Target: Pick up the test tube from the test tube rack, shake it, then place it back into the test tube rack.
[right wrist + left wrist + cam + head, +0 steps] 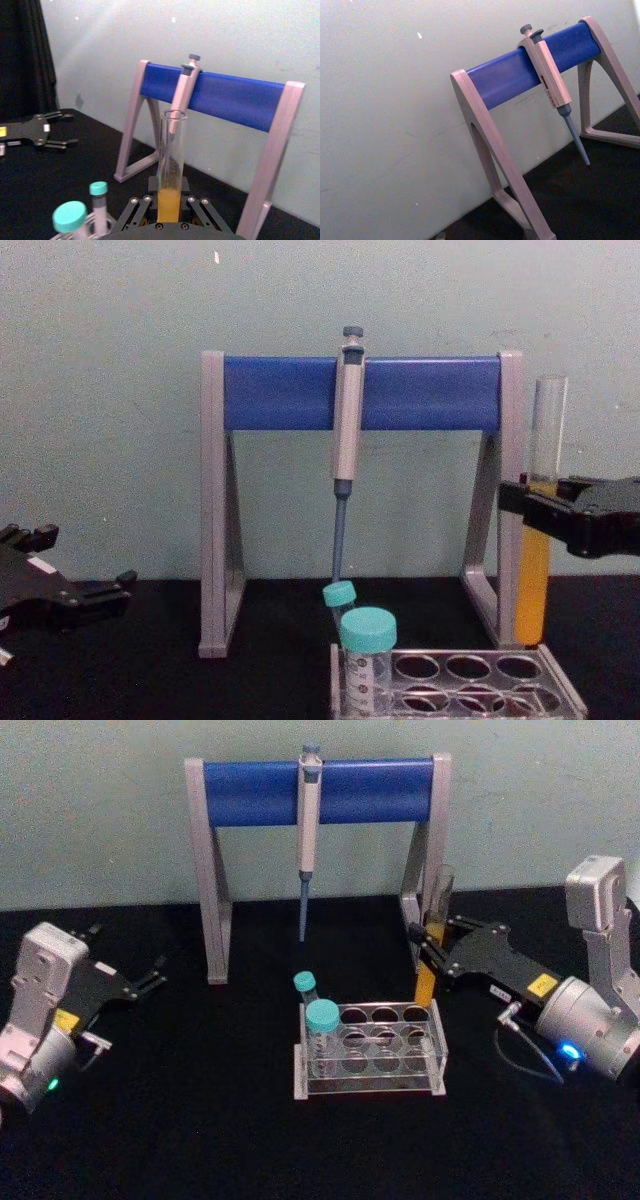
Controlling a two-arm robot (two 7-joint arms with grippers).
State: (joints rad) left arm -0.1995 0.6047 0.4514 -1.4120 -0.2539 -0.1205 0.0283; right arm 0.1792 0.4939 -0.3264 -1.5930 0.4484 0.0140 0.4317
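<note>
The long thin clear glass test tube [548, 430] is smooth and glossy. The low clear plastic rack [399, 1038] shines likewise. The round teal caps [368, 628] look like smooth plastic. The tall grey-and-blue pipette stand [213, 500] has matt grey legs and a faintly satin blue bar. The black bench top [200, 1120] is dull and matt.

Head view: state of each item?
test tube: upright, part-filled orange, held by right gripper
right gripper: shut on test tube
left gripper: open, parked left
test tube rack: holds two capped tubes at its left end
pipette: hanging on stand
</note>
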